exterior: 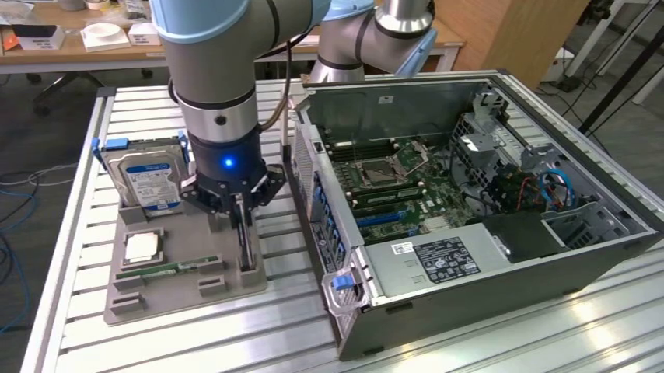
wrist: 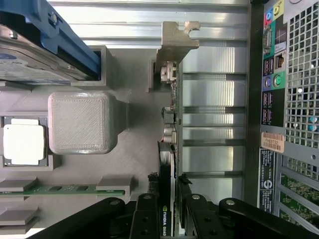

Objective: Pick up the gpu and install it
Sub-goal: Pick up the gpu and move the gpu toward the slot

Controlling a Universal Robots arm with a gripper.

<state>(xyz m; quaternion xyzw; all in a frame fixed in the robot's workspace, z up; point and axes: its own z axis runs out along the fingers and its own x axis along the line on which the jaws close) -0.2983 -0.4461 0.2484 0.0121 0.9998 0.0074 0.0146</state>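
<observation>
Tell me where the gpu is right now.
In the exterior view the gpu stands on edge in the grey tray, on the side nearest the computer case, gripped by the gripper.

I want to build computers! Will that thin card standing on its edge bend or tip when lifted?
Probably stiff: the gpu is a board with a metal bracket. Likely fragile; small parts sit exposed. Thin and on edge in the tray, it could tip.

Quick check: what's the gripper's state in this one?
Gripper: closed on the gpu, which stands on edge in the grey tray.
</observation>
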